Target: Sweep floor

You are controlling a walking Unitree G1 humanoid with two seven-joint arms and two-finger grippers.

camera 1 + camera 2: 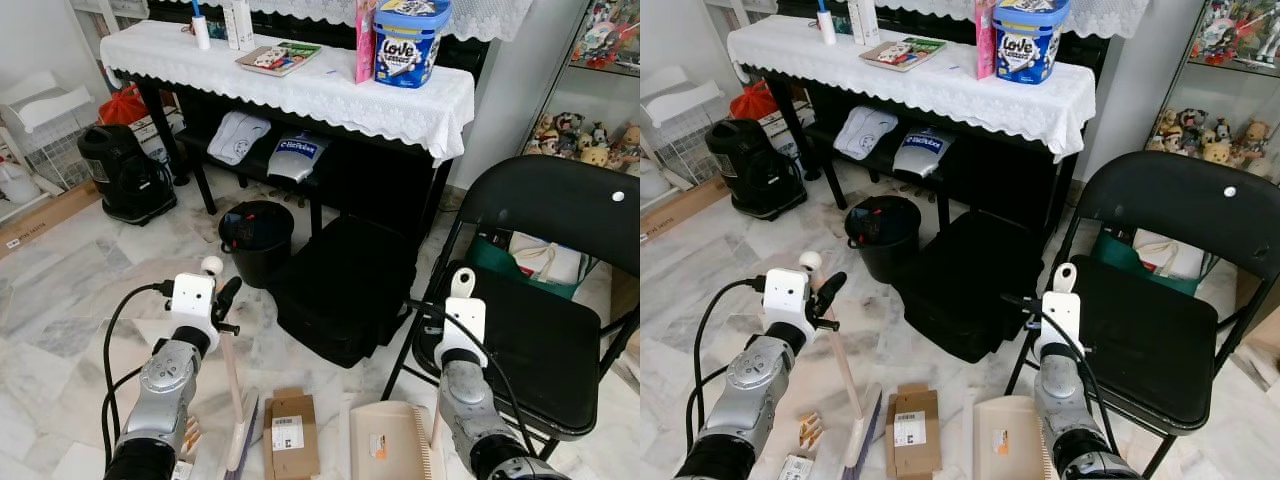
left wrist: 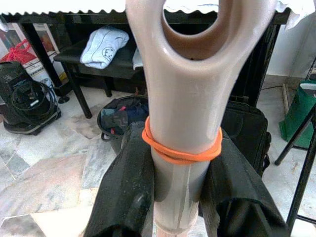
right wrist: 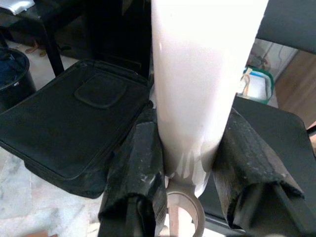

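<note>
left wrist view – left tool (image 2: 180, 197) grips broom handle (image 2: 190, 98)

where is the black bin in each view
Left eye: bin on the floor, centre-left, before the table.
Right eye: bin left of centre.
Left wrist: bin behind the broom handle.
Right wrist: its rim at the left edge.
Shared landmark: the black bag beside it.

We see a black folding chair (image 1: 560, 330), a black bag (image 1: 345, 285) beside a black bin (image 1: 256, 238), and a lace-covered tabletop (image 1: 330, 95) carrying a blue tub (image 1: 408, 45).
</note>
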